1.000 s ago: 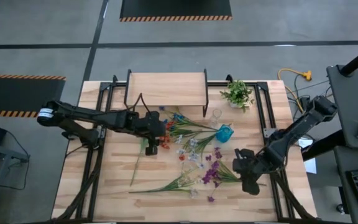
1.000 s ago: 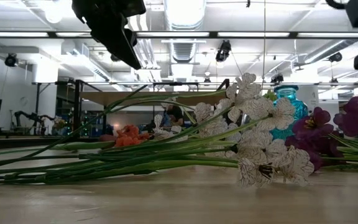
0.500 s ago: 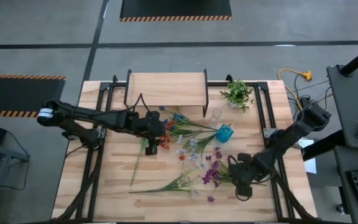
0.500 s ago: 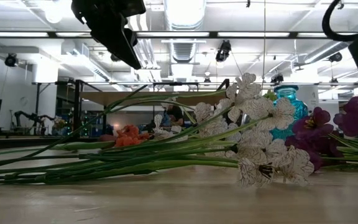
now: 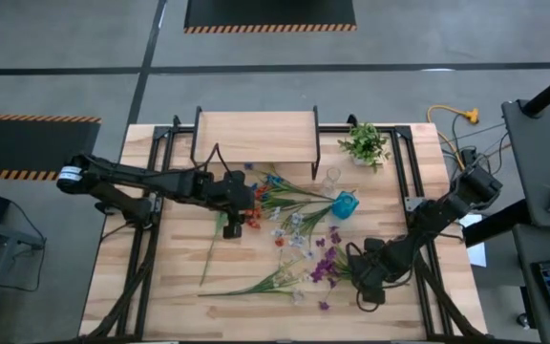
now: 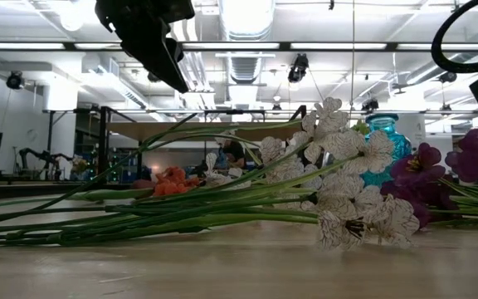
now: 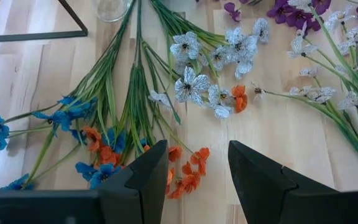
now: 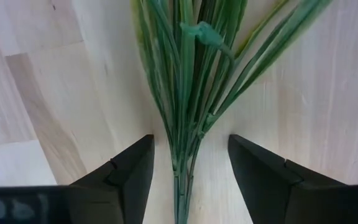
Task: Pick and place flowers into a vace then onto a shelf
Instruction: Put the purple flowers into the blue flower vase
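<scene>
My right gripper [image 8: 188, 171] hangs low over the table [image 5: 175, 277], fingers [image 8: 126, 171] parted on either side of a bundle of green stems [image 8: 188, 93], not clenched on it. Those flowers [image 5: 304, 244] lie scattered on the table in front of the shelf [image 5: 256, 136], near the blue vase [image 5: 346, 204]. My left gripper [image 7: 194, 171] hovers open above the orange blooms [image 7: 188, 171], holding nothing.
</scene>
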You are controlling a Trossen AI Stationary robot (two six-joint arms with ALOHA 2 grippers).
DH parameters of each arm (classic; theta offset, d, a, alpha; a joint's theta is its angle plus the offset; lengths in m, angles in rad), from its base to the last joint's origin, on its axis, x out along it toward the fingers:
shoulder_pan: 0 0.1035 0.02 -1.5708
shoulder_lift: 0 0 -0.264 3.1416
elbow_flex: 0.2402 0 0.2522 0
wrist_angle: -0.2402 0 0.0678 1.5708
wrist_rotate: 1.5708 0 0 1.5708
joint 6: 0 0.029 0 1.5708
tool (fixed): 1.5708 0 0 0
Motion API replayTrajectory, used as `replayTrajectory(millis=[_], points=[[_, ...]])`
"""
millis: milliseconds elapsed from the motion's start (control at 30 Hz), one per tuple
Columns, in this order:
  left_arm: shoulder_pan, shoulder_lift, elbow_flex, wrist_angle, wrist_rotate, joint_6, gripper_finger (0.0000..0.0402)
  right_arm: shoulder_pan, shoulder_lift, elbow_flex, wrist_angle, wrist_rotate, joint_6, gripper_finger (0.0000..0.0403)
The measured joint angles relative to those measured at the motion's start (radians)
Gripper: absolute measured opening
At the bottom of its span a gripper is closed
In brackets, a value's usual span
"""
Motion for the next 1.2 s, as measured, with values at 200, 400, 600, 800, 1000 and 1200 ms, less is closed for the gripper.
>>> replayTrajectory(millis=[200,400,600,800,1000,1200], points=[[0.0,0.0,0.0,-0.015,0.0,-0.023,0.0153,0.0,-0.006,-0.003,-0.001,0.003,0.001,0.0169],[0.0,0.0,0.0,-0.035,0.0,-0.018,0.0153,-0.002,-0.029,-0.006,-0.02,0.011,0.001,0.0083],[0.001,0.0,0.0,-0.054,0.0,-0.019,0.0153,-0.002,-0.032,-0.007,-0.023,0.009,0.0,0.0017],[0.001,0.0,0.0,-0.061,0.0,-0.019,0.0153,0.001,-0.056,-0.008,-0.023,-0.011,-0.004,0.0014],[0.001,0.0,0.0,-0.06,0.0,-0.019,0.0153,0.0,-0.147,0.026,-0.032,0.054,-0.025,0.0013],[0.001,0.0,0.0,-0.06,0.0,-0.019,0.0153,0.003,-0.276,0.061,-0.039,0.219,-0.106,0.0013]])
